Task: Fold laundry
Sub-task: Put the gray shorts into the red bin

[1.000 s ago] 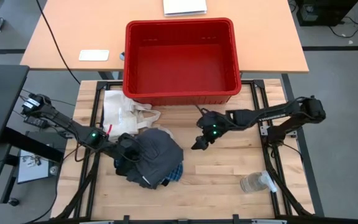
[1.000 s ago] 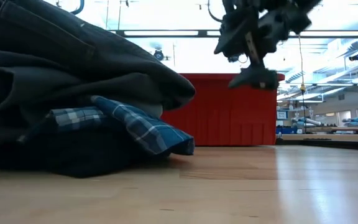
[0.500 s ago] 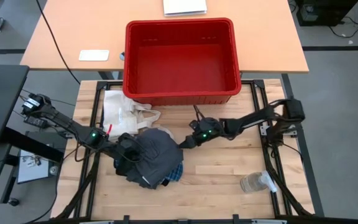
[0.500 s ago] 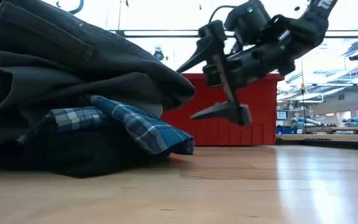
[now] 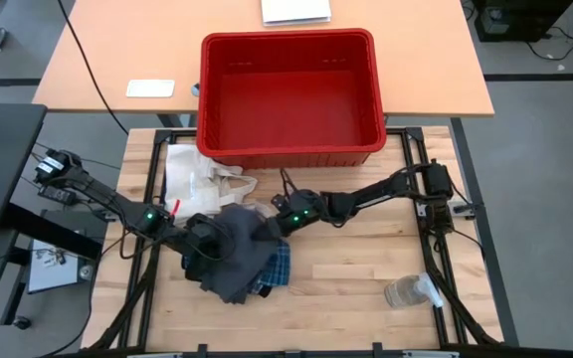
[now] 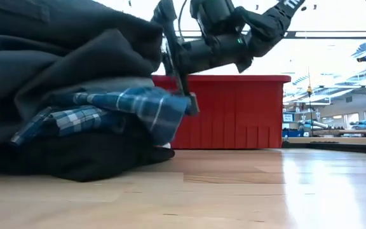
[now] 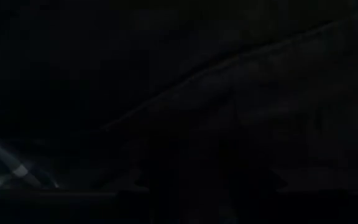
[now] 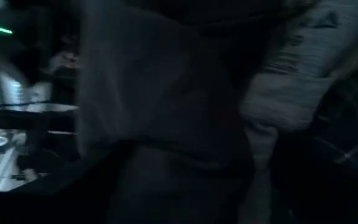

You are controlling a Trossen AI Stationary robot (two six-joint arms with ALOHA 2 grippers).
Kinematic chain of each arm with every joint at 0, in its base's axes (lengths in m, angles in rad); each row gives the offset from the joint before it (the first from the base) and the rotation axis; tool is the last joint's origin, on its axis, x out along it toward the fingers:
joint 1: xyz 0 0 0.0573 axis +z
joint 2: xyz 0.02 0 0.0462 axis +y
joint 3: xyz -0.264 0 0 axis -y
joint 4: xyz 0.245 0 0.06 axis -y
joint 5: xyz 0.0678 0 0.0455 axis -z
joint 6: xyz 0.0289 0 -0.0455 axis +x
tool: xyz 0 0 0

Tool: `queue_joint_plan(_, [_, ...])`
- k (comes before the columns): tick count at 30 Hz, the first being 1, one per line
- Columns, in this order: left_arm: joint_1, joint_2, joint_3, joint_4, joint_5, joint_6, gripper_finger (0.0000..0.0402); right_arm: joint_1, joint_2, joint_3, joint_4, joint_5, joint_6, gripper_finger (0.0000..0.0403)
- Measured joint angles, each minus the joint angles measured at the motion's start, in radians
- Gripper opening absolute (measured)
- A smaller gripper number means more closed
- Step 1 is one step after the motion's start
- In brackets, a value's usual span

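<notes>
The laundry lies in one pile left of the table's middle. A dark grey garment (image 5: 229,261) is on top and a blue-and-white plaid shirt (image 5: 278,265) shows under its right edge. My right gripper (image 5: 271,226) stands open at the pile's right edge, reaching in from the right. In the low view my right gripper (image 6: 172,63) straddles that edge. My left gripper (image 5: 199,245) is buried in the pile's left side; the left wrist view shows only dark cloth (image 7: 229,93). My right gripper comes nearly level from the table's right and has run its open fingers onto the pile's right edge. The upper finger (image 6: 162,14) lies over the dark garment's edge (image 6: 142,44). The lower one (image 6: 192,104) is against the plaid fold (image 6: 161,108), which is off the table.
A cream tote bag (image 5: 193,178) lies just behind the pile, touching it. The red bin (image 5: 291,151) stands across the table's far edge. A clear plastic bottle (image 5: 410,291) lies near the front right corner. Bare wood stretches between the pile and the bottle.
My right gripper has travelled toward the table's left edge and down, tipping closer to level, until it met the pile. The pile's right edge has been shoved left and bunched up. The plaid corner that lay on the table is now lifted.
</notes>
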Motion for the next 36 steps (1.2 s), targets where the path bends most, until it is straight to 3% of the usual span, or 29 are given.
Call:
queue_joint_plan(5, [0.000, 0.000, 0.000, -0.004, -0.004, -0.026, 0.0143, 0.000, -0.032, 0.077, -0.080, -0.051, 0.056, 0.0395])
queue_joint_plan(14, [0.001, 0.001, 0.000, -0.003, -0.005, -0.043, 0.0143, 0.002, -0.145, 0.115, -0.619, -0.108, -0.026, 0.0369])
queue_joint_plan(19, [0.001, 0.001, 0.000, -0.004, -0.002, -0.044, 0.0143, 0.035, -0.260, 0.109, -0.761, -0.102, -0.071, 0.0358])
queue_joint_plan(23, [0.001, 0.001, 0.000, -0.005, 0.001, -0.046, 0.0143, 0.088, -0.337, 0.014, -0.680, -0.084, -0.040, 0.0350])
queue_joint_plan(28, [0.001, 0.001, 0.000, -0.006, 0.003, -0.055, 0.0143, 0.137, -0.308, -0.164, -0.298, -0.035, 0.196, 0.0348])
queue_joint_plan(31, [0.001, 0.001, 0.000, -0.006, 0.004, -0.071, 0.0143, 0.185, -0.258, -0.184, -0.146, 0.064, 0.287, 0.0348])
queue_joint_plan(36, [0.001, 0.001, 0.000, -0.012, 0.005, -0.087, 0.0143, 0.260, -0.155, -0.090, -0.124, 0.321, 0.296, 0.0348])
